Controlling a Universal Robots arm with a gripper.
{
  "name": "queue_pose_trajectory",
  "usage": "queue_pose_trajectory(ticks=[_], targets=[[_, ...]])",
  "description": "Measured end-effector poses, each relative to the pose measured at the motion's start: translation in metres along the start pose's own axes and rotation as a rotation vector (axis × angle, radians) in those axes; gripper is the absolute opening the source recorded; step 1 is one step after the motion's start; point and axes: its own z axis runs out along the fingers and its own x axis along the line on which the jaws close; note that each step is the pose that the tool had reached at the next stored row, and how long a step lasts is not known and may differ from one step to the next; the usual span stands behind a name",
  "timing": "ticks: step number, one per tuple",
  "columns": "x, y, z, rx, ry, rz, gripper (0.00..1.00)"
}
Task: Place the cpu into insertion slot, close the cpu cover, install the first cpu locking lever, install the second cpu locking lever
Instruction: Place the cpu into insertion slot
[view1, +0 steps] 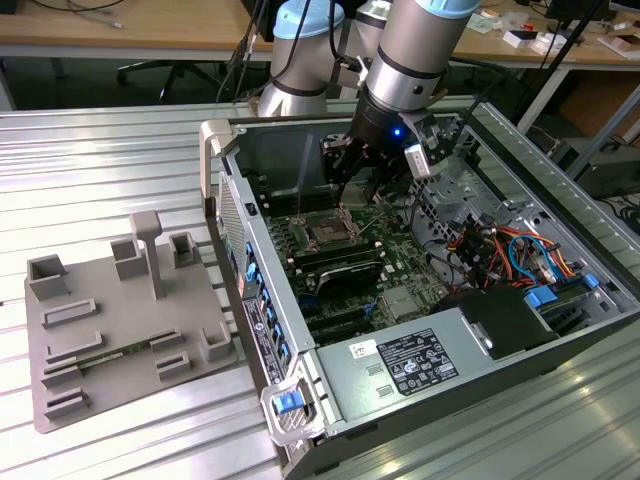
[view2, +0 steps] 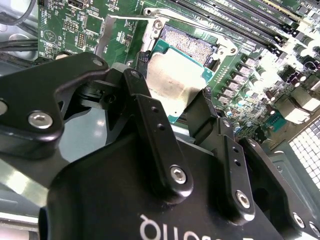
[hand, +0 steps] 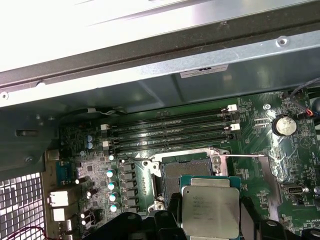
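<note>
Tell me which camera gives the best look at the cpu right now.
The first wrist view: the cpu faces the camera, with nearly its whole metal top visible between the fingers of the hand. The second wrist view shows it at a slant, partly behind a finger. In the exterior view it is too small to make out.

1. The exterior view looks down from afar into the open grey metal computer case (view1: 250, 290).
2. Both wrist views look closely at the silver-topped square cpu (hand: 210, 212) and dark square insertion slot (hand: 182, 170).
</note>
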Motion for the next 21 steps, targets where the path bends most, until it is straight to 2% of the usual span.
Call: queue_pose_trajectory(ticks=[21], targets=[[0.0000,0.0000,0.0001,-0.0003,-0.0006,0.013,0.55]])
